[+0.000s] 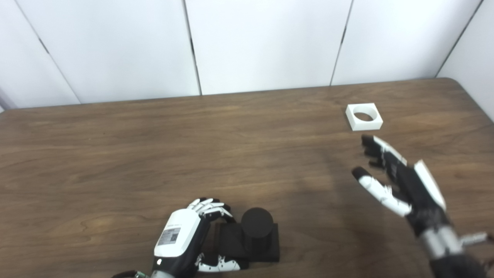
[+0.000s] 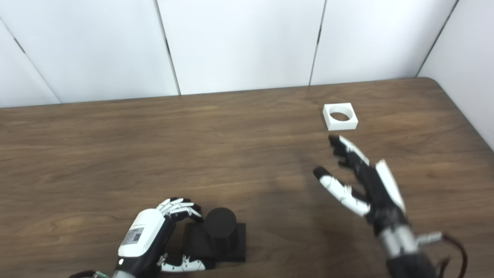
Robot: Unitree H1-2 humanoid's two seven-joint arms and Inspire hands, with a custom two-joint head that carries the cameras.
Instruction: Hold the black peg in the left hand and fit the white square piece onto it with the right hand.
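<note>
White square piece (image 1: 364,116) flat on the table (image 1: 115,154), just beyond the right hand (image 1: 401,181) at 12 o'clock; fingers (image 1: 376,148) spread wide, empty. Left hand (image 1: 181,235) cups the black peg (image 1: 252,235) base at 3 o'clock.

left robot hand (image 1: 181,235) curled beside black peg (image 1: 254,235) | right robot hand (image 1: 397,181) spread, empty, near white square piece (image 1: 364,116) | bench (image 1: 115,154)
</note>
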